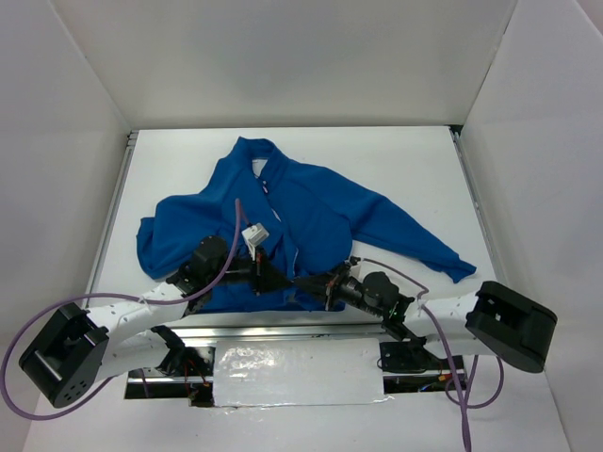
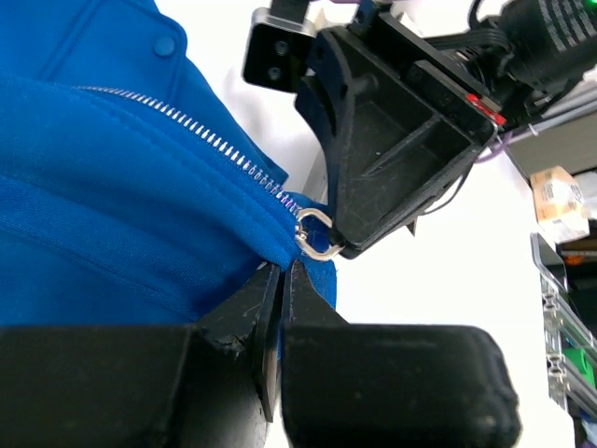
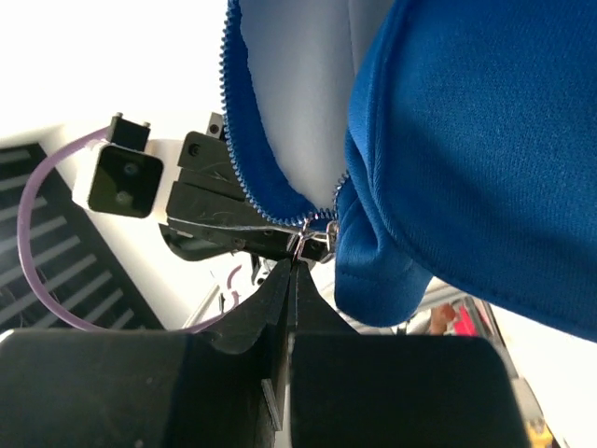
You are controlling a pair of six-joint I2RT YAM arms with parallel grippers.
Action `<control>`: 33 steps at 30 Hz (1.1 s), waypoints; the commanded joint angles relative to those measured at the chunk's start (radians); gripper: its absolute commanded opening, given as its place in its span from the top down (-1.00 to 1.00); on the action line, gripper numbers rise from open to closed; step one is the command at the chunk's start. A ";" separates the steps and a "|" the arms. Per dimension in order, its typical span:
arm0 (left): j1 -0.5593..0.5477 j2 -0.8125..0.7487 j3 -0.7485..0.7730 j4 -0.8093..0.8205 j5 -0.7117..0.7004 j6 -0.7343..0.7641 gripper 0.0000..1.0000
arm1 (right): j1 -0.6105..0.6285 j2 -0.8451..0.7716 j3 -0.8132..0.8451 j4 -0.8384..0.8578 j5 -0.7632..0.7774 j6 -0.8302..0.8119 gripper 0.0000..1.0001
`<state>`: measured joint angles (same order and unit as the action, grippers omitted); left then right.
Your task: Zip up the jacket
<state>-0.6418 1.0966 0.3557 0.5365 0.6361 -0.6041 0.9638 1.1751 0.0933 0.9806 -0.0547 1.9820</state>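
Observation:
The bright blue jacket [image 1: 311, 212] lies spread on the white table [image 1: 405, 160], collar at the far side, front open along the zipper. Both grippers meet at its near hem. My left gripper [image 1: 273, 279] is shut on the blue hem fabric just below the zipper's bottom end, as the left wrist view [image 2: 283, 273] shows. My right gripper [image 1: 306, 282] is shut on the small metal zipper pull [image 3: 312, 241], its tips [image 3: 292, 264] pinching it. The pull's ring [image 2: 315, 235] sits at the lower end of the silver teeth [image 2: 205, 131]. The jacket's white lining [image 3: 289, 93] shows above.
A metal rail [image 1: 283, 330] runs along the table's near edge, with a shiny sheet [image 1: 292, 377] below it. White walls close in the back and both sides. The jacket's left sleeve [image 1: 424, 247] stretches toward the right arm.

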 commanded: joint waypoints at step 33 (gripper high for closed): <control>-0.078 -0.012 0.080 -0.312 -0.192 0.021 1.00 | -0.359 0.087 0.492 -0.894 -0.111 -0.696 -0.09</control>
<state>-0.7155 1.1057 0.4072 0.3115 0.5873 -0.5575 0.6159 1.2518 0.4820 0.5678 -0.2729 1.5742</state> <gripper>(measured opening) 0.126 0.520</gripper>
